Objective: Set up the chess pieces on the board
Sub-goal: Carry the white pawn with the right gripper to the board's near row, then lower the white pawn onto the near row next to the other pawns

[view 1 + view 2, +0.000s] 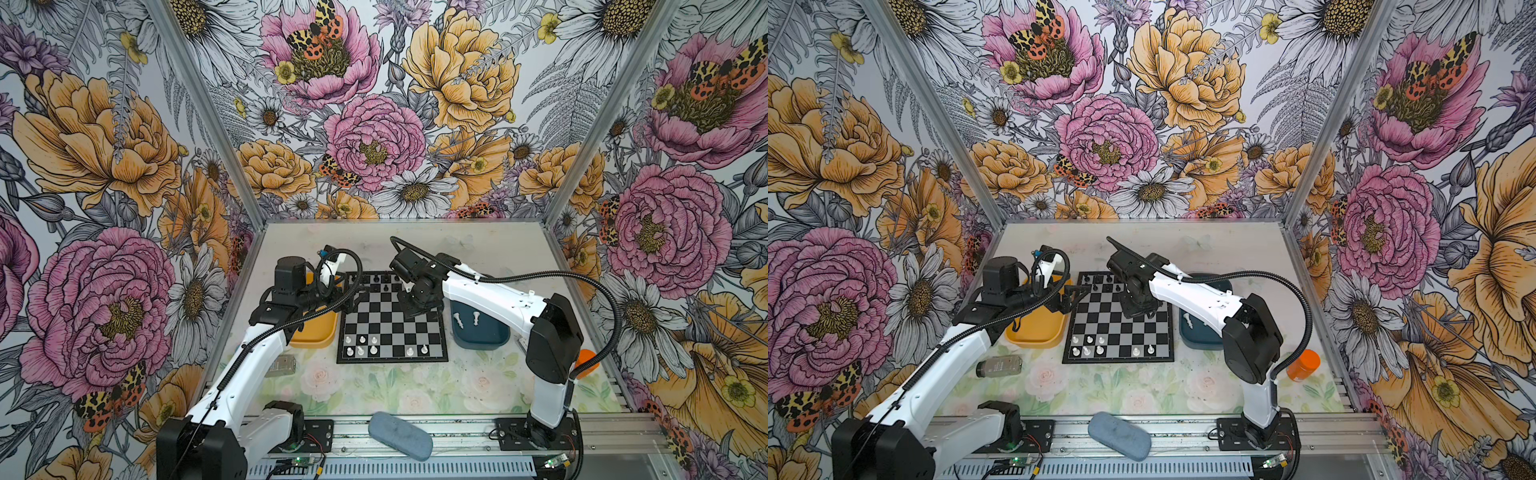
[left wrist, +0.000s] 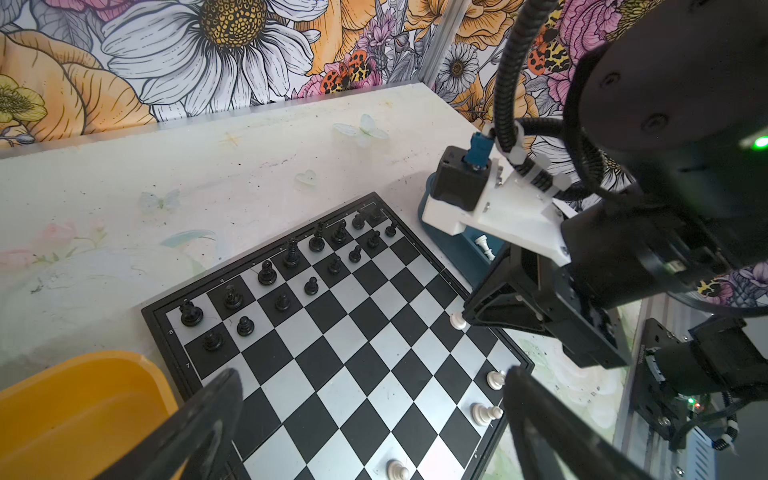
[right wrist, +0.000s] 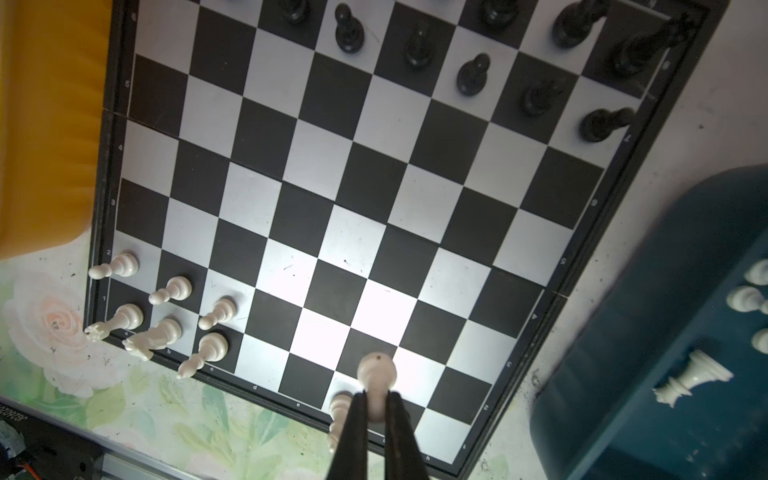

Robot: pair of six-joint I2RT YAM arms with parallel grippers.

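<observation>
Several chess pieces (image 3: 698, 374) in blue tray (image 3: 623, 395)

Noted glossy, smooth finish on the board (image 3: 374, 195) — silver-grey squares near-metallic. Smooth white plastic chess pieces (image 3: 176, 286) on it; satin plastic yellow tray (image 3: 45, 124) beside it.

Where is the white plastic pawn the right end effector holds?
Right wrist view: the right end effector holds the pawn over the checkered chessboard's right side, near the blue tray.
</observation>
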